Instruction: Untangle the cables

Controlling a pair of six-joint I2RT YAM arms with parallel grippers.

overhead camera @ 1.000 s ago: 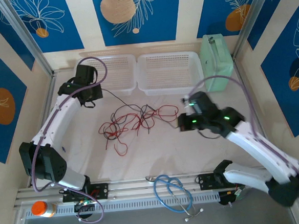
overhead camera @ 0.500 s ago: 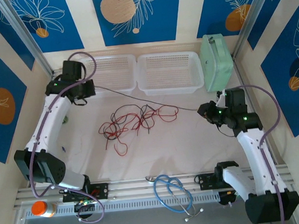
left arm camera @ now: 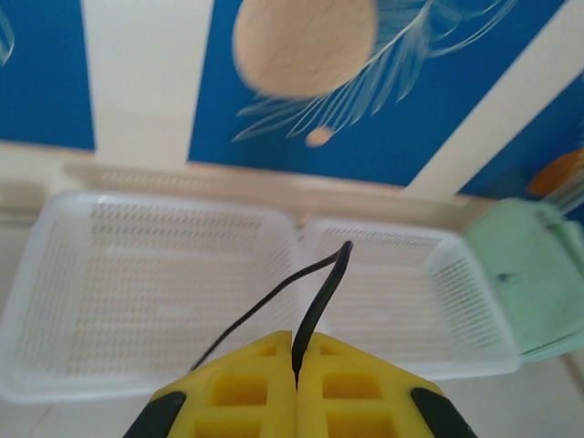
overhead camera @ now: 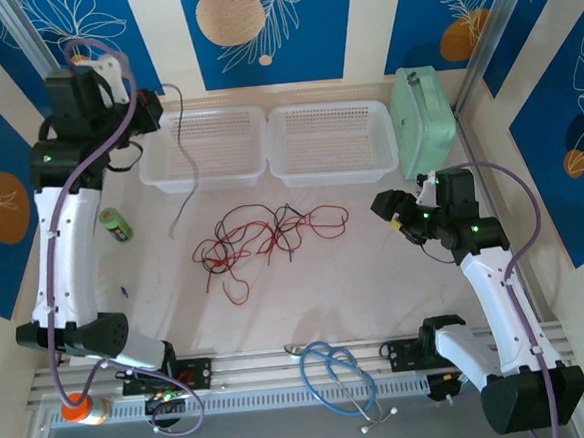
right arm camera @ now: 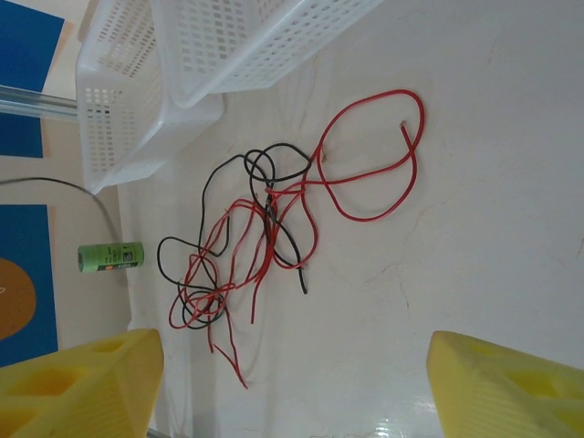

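Observation:
The cables lie as a loose red and black tangle on the white table, seen in the right wrist view too as cables. My left gripper is raised high at the back left, by the left basket. Its yellow fingers are shut on one thin black cable, which loops up from the left gripper. That strand hangs down across the basket, its end just above the table. My right gripper stands open to the right of the tangle. Nothing is between the fingers of the right gripper.
Two white baskets stand at the back, with a mint green box to their right. A small green can lies at the left. A blue stethoscope and an orange-capped bottle sit at the near edge.
My right gripper has opened and let go of the black strand's end. My left arm has risen up and to the back left with the strand, which now hangs free of the tangle.

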